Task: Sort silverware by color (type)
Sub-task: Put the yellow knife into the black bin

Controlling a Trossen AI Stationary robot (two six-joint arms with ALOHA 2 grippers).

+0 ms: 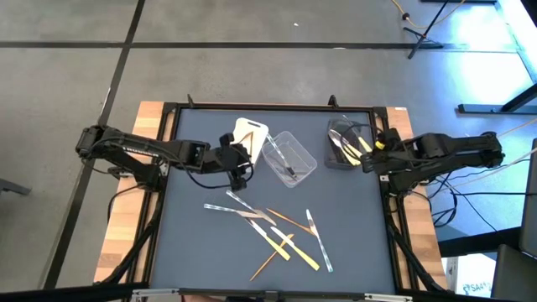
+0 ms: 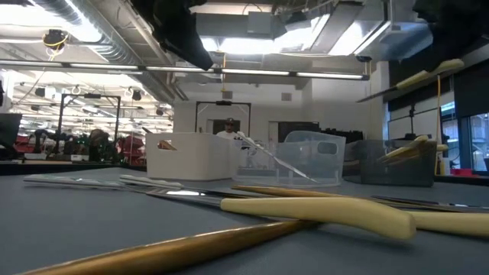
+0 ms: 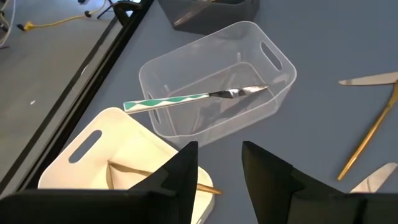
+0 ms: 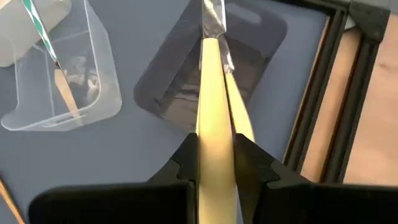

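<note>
The right gripper (image 4: 216, 163) hangs over the dark grey tub (image 4: 186, 81) at the table's back right, its fingers clamped on a yellow utensil (image 4: 211, 118) whose far end is blurred, perhaps a knife. The left gripper (image 3: 219, 171) sits above the white tub (image 3: 93, 162) with fingers apart and empty, just beside the clear tub (image 3: 217, 81) that holds a green-striped clear piece (image 3: 186, 99). The remaining silverware (image 1: 277, 231) lies scattered mid-table, clear, yellow and tan pieces crossing one another
</note>
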